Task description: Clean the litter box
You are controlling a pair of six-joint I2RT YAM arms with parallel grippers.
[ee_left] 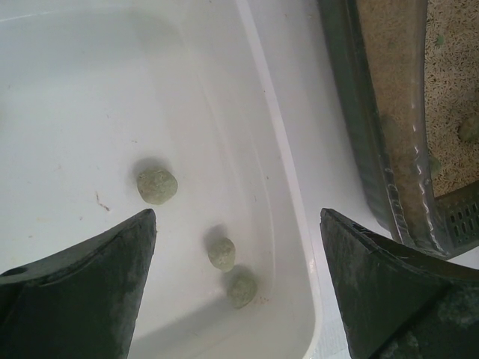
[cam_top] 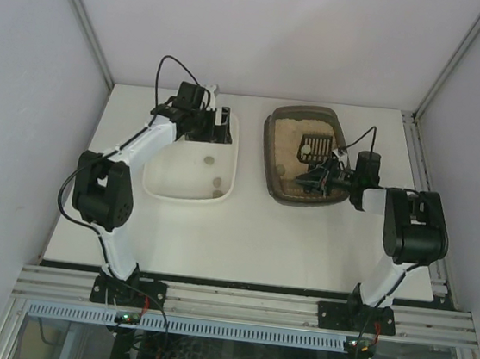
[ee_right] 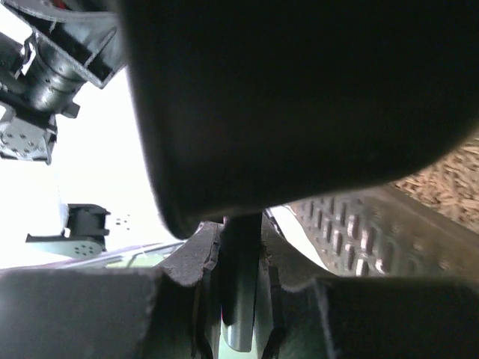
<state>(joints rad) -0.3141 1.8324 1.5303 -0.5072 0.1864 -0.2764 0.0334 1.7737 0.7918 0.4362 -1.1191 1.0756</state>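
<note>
Litter box [cam_top: 271, 153]: a dark brown tray on the right half of the table [cam_top: 242, 240], beside the white tub [cam_top: 160, 183] and apart from it, with a strip of bare table between them. Tan litter [cam_top: 293, 134] lies inside.

Scoop [cam_top: 316, 145]: black and slotted, its slotted end over the litter in the middle of the box, its handle running toward the right arm.

Right gripper [cam_top: 320, 176]: over the near right part of the litter box. In the right wrist view the handle [ee_right: 239, 299] sits pinched between the two fingers, so the gripper is clamped on the scoop. A large dark shape very close to the lens hides most of that view.

Left gripper [ee_left: 236, 224]: over the far end of the white tub, its fingers [ee_left: 90, 284] spread wide and holding nothing.

White tub: on the left half of the table, with three small greyish lumps on its floor. One [ee_left: 157, 185] lies alone. The other two [ee_left: 221, 253] [ee_left: 242, 288] lie close together nearer the side that faces the litter box.

Litter box from the left wrist: its dark wall [ee_left: 389, 134] runs along the right edge of the view.
</note>
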